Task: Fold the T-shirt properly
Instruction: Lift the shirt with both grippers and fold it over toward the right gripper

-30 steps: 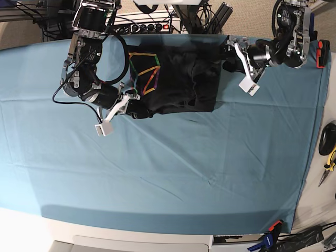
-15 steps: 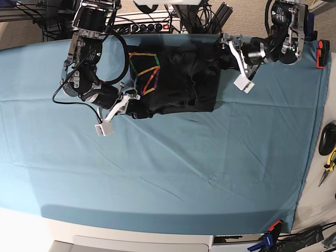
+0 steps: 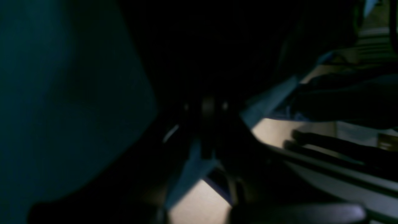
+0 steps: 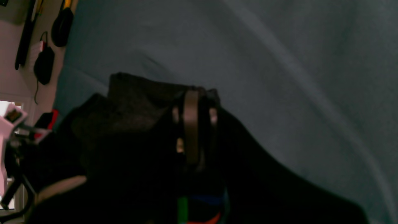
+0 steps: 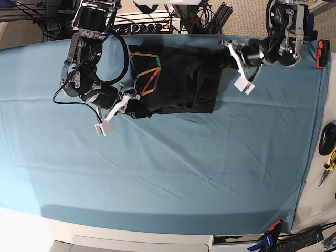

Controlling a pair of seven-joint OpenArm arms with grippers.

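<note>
Shirt at the desk's far edge, both hands on it.
We see the shirt (image 5: 176,81) bunched there; left hand (image 5: 229,52) and right hand (image 5: 132,107) each pinch its opposite ends on the teal cloth (image 5: 168,168).

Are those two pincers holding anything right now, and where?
Right pincer grips the T-shirt at its near corner; left pincer meets its opposite edge, hold unclear.

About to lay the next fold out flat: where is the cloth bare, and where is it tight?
The teal table cloth is bare across its whole near half, below the T-shirt. It is crowded along the far edge, where the right gripper and left gripper flank the shirt.
</note>
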